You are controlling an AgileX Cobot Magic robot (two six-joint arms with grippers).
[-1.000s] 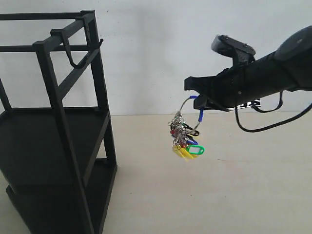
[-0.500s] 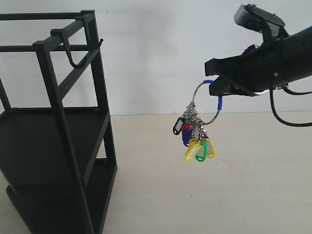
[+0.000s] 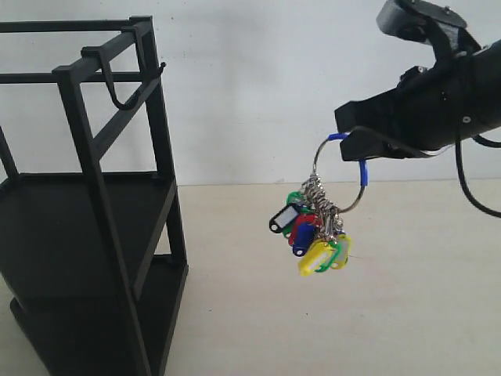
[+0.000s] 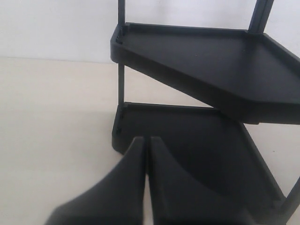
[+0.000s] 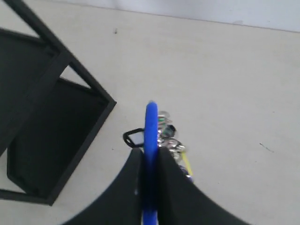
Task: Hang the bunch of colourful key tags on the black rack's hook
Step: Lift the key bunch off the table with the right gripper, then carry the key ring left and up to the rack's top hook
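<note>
The colourful key tag bunch hangs in the air at right of centre, its tags dangling from a wire ring with blue sleeves. My right gripper is shut on the ring's blue-sleeved part; tags show beyond its fingers. The black rack stands at the left, well apart from the bunch. Its curved hook hangs from the top bar, with nothing on it. My left gripper is shut on nothing, pointing at the rack's lower shelf.
The rack's straight diagonal brace runs just below the hook. A beige tabletop spreads under the bunch, with a white wall behind. The rack's shelves lie low to the side in the right wrist view.
My right gripper has risen and drawn to the right with the bunch. The tags have swung and spread out below the ring. The rack has not moved.
</note>
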